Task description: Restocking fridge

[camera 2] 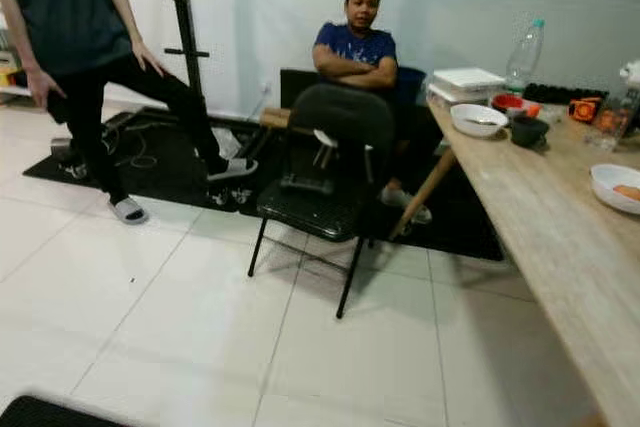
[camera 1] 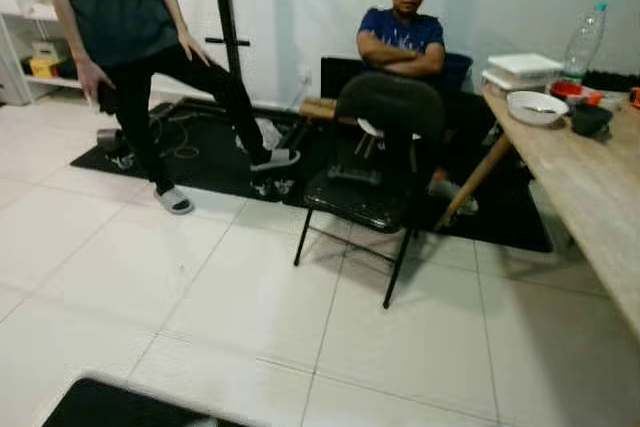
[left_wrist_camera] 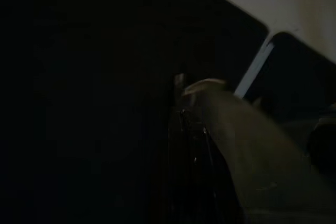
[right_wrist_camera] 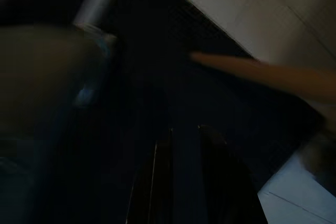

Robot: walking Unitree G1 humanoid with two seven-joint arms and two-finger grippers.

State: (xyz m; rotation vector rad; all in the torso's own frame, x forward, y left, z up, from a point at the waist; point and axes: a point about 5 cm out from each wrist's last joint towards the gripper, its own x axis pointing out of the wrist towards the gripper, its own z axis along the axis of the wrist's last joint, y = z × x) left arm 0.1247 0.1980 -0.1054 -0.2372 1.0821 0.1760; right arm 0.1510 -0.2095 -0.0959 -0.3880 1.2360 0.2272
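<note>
Landmark is the folding chair (camera 1: 375,162), mid-room on white tile. Left of the chair, a standing person (camera 1: 120,37) with one leg out on a black mat (camera 1: 200,162). Behind the chair, a seated person (camera 1: 402,32) with arms crossed. Right of the chair, the wooden desk (camera 1: 590,187) carrying a white bowl (camera 1: 536,107), a dark bowl (camera 1: 588,119), stacked white containers (camera 1: 522,69) and a clear water bottle (camera 1: 585,39).

No fridge anywhere in these frames, and I cannot tell whether I'm carrying an item in my left gripper. Likely items to restock are on the desk, right of the chair; the bottle looks the obvious candidate.

I judge the step in hand is walking and locating. To do it well: steer right of the chair with margin from its legs, keep well apart from both people, square up to the desk edge before raising an arm, and slow down so the views sharpen.

My left gripper (left_wrist_camera: 190,129) hangs in the dark; I cannot tell how its fingers stand or whether they hold anything. My right gripper (right_wrist_camera: 181,174) hangs low too, fingers close together with a narrow gap, nothing between them as far as the murk allows.

View differences: the right eye view adds another white bowl (camera 2: 615,187) further along the desk, right of the chair, plus orange items (camera 2: 585,107) near the far end. The wrist views give floor and dark shapes.
</note>
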